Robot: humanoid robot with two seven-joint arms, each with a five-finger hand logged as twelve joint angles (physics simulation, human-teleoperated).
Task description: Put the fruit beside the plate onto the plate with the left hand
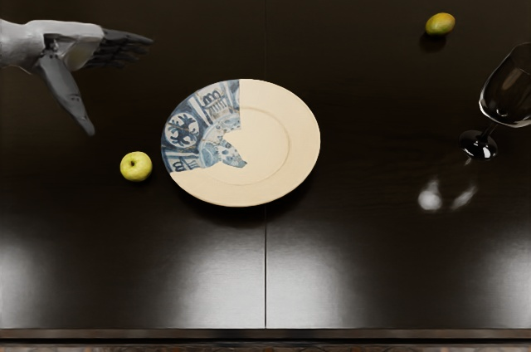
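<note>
A small yellow-green apple (136, 166) lies on the dark table just left of the plate (282, 140), which is cream with a blue patterned patch on its left side. My left hand (99, 57) hovers at the upper left, above and behind the apple, well apart from it. Its fingers stretch out flat to the right and the thumb points down; it is open and holds nothing. No right arm shows.
A second yellow-green fruit (440, 24) lies far back on the right. A dark wine glass (502, 99) stands at the right edge. The table's front edge (265, 331) runs along the bottom.
</note>
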